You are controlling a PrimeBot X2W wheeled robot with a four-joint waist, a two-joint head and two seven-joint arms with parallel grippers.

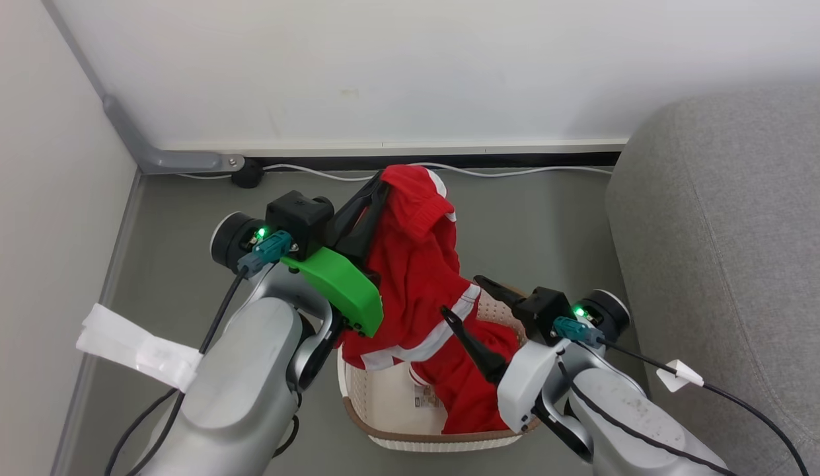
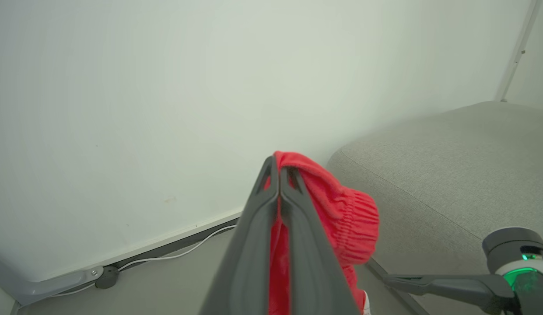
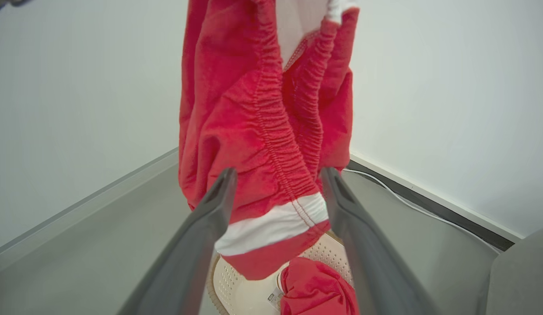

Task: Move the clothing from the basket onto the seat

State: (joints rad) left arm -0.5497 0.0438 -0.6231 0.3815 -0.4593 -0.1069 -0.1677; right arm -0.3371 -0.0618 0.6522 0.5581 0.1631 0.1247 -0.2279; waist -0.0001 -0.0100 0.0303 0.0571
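My left gripper (image 1: 382, 188) is shut on the top of a red garment (image 1: 416, 264) with white stripes, holding it up above the basket (image 1: 383, 403). From the left wrist view, the fingers (image 2: 278, 164) pinch the gathered red cloth (image 2: 345, 218). A second red garment (image 1: 476, 390) lies in the basket's right side. My right gripper (image 1: 461, 294) stands open beside the hanging garment's striped hem. In the right wrist view that hem (image 3: 271, 227) hangs between the spread gripper (image 3: 278, 173), over the basket (image 3: 236, 284). The grey seat (image 1: 727, 231) is on the right.
The basket stands on a grey floor in a corner of white walls. A white cable (image 1: 515, 173) runs along the dark skirting, and a grey conduit (image 1: 178, 160) meets it at the left. The seat's rounded edge (image 2: 450, 166) is close to the basket's right.
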